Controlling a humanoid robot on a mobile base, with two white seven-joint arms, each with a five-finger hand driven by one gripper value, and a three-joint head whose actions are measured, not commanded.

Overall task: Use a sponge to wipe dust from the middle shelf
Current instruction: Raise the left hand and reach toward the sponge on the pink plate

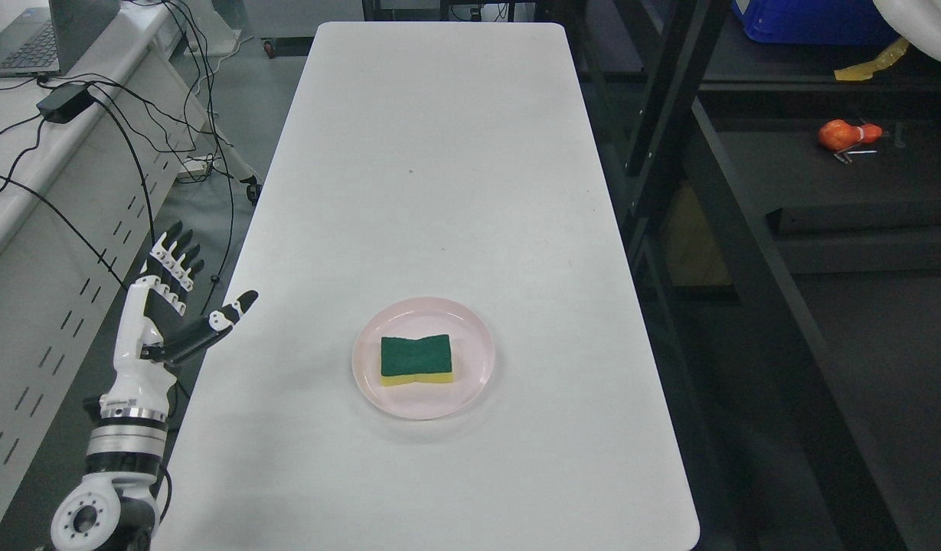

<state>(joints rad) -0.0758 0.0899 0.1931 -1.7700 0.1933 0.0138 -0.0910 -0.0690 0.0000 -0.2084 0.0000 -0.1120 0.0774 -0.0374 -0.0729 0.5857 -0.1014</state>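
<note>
head view puts your left hand (160,306) nearest, at the lower left, its arm rising from the bottom corner just off the left edge of the table (439,153). its fingers (175,256) are spread straight and apart, thumb out toward the table, holding nothing. you have no right hand in this view. a little farther in, near the table's front middle, a pink plate (470,383) sits flat, and the sponge (416,359) lies in it, green side up over a yellow layer, well apart from your hand. beyond the plate the white top runs bare to the far end. to the right stands a dark shelf (860,199) with an orange object (841,135) on it. far left, a laptop (34,42) and black cables (133,130) rest on a desk.
</note>
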